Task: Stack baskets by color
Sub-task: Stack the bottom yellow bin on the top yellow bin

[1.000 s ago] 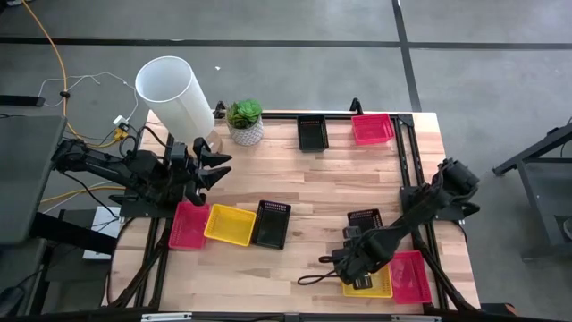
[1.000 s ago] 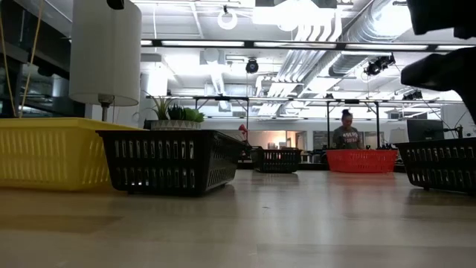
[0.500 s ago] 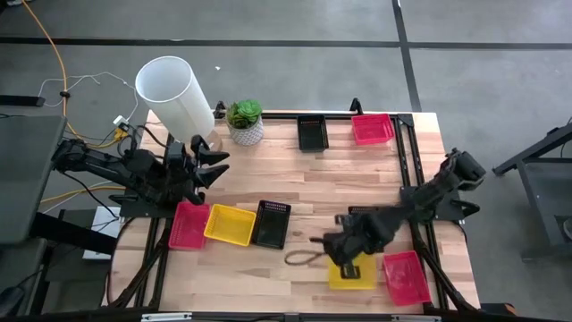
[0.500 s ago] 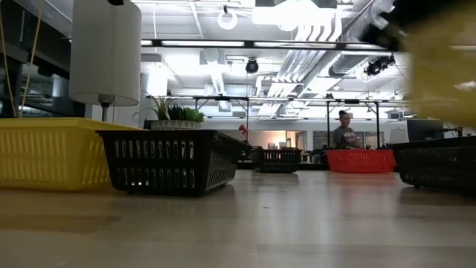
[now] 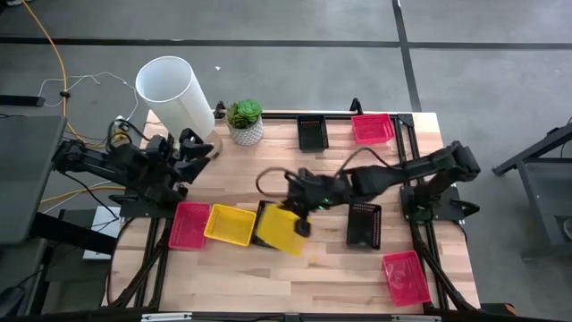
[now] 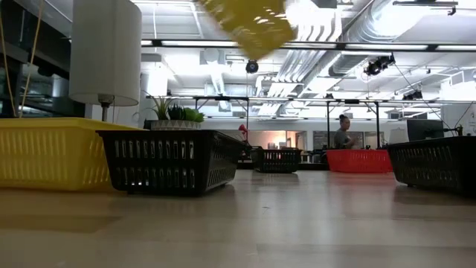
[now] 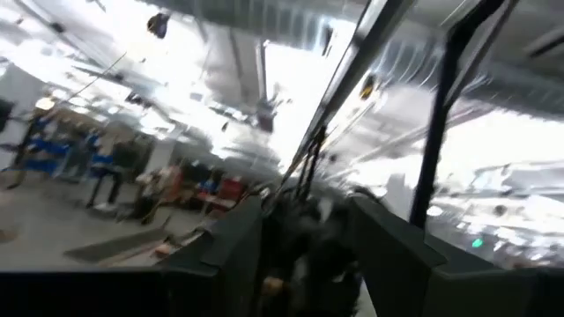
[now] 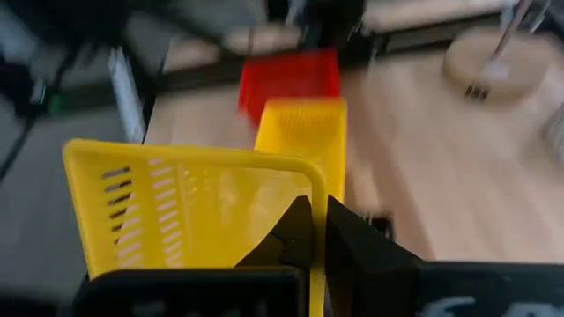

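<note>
Above the middle of the worktop [image 5: 331, 259], the right arm reaches across from the right edge, stretched long and low, and its claw [image 5: 299, 207] is clamped on the rim of a yellow basket [image 5: 281, 230] held tilted in the air; that basket overlaps and hides most of a black basket [image 5: 264, 211] lying below it. From table height the lifted basket [image 6: 245, 24] is a blur cut off by the frame's top edge, and the claw gripping it is out of sight there. On the right wrist camera the dark fingers [image 8: 304, 231] pinch the near wall of the basket, with a second yellow basket [image 8: 301, 143] and a red basket [image 8: 289, 78] lying beyond on the wood. Those two sit side by side, touching, near the left front of the worktop. A second black basket [image 5: 364, 224] lies right of centre, a red one [image 5: 405, 277] at the front right corner, and a black [image 5: 312, 132] and a red one [image 5: 373, 128] at the far edge. The left arm is folded back off the left side by the white cylinder [image 5: 173, 95], its claw [image 5: 198, 148] spread and holding nothing; its wrist camera is too smeared to read.
</note>
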`<state>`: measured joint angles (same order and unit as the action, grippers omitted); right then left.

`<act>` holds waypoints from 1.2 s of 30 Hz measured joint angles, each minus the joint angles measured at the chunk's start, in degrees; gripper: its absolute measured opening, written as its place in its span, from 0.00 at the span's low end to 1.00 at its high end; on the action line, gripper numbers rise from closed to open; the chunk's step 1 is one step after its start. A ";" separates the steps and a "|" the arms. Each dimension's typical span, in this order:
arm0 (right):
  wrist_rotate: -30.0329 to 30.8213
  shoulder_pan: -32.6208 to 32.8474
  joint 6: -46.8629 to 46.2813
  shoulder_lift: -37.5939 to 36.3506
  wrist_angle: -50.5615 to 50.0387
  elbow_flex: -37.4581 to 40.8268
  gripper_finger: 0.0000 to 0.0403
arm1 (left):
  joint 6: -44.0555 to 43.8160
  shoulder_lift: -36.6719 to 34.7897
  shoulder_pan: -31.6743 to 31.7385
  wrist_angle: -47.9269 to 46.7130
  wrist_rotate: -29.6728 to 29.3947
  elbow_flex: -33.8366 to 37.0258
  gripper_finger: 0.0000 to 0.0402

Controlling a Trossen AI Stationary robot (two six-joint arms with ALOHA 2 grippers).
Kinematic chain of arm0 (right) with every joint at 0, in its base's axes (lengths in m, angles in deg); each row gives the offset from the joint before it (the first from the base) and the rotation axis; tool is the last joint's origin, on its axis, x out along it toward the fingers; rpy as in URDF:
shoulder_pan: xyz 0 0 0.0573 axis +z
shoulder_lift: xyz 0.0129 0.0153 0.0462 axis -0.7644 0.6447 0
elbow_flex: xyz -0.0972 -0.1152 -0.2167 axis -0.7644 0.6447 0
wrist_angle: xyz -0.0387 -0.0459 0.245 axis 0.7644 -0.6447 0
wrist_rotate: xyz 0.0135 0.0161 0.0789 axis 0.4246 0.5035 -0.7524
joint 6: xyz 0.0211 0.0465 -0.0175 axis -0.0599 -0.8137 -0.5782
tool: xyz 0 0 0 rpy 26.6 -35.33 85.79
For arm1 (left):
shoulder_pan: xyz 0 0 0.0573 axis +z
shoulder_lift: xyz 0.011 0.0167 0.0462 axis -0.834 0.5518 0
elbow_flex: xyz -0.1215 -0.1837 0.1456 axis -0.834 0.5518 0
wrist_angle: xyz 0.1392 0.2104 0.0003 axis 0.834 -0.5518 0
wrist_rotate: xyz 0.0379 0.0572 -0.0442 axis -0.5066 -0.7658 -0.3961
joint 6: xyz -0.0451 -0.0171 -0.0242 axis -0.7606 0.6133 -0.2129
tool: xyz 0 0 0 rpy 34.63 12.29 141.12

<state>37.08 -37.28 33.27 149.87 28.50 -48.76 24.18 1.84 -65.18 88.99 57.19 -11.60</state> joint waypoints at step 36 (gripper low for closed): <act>-6.18 -7.07 6.41 33.55 0.15 -28.97 0.00 | -0.09 -1.60 0.02 5.63 0.75 0.00 0.40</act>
<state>30.91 -44.35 39.68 183.41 28.65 -77.73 24.09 0.24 -65.16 94.62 57.94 -11.60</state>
